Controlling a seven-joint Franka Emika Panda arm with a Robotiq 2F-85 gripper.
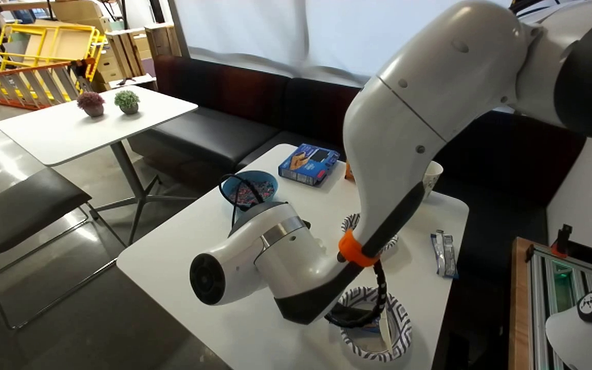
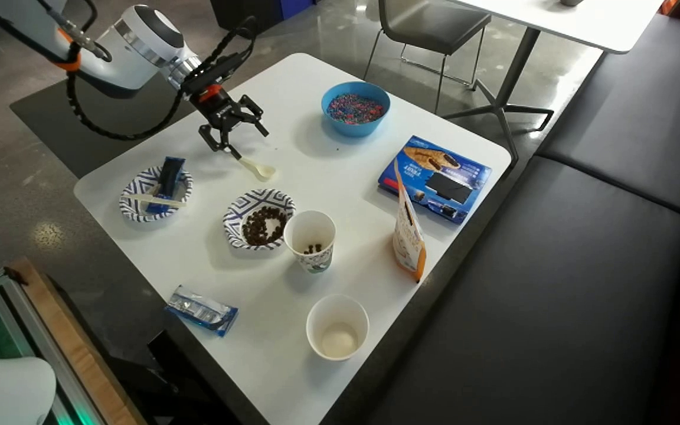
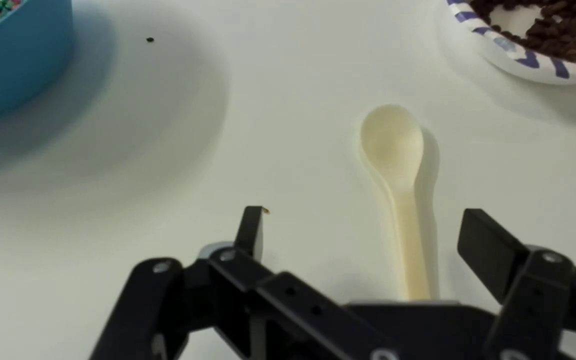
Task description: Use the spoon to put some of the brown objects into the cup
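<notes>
The pale cream spoon (image 2: 262, 171) lies on the white table; it also shows in the wrist view (image 3: 400, 170), bowl end pointing away from the gripper. My gripper (image 2: 251, 143) is open and empty. In the wrist view its fingers (image 3: 363, 220) stand apart on either side of the spoon handle, nearer on the right; the palm hides the handle's end. The brown objects (image 2: 260, 227) lie in a small patterned bowl (image 2: 239, 203) and show in the wrist view (image 3: 563, 35). A paper cup (image 2: 316, 260) beside that bowl holds a few brown pieces. The arm hides the gripper in an exterior view.
A white cup (image 2: 337, 348) stands near the table edge. A second patterned bowl (image 2: 130, 203) holds a wrapper and another cream utensil. A blue bowl (image 2: 355, 127) of coloured bits, a blue box (image 2: 434, 177), an orange-white bag (image 2: 409, 242) and a silvery packet (image 2: 201, 310) are around.
</notes>
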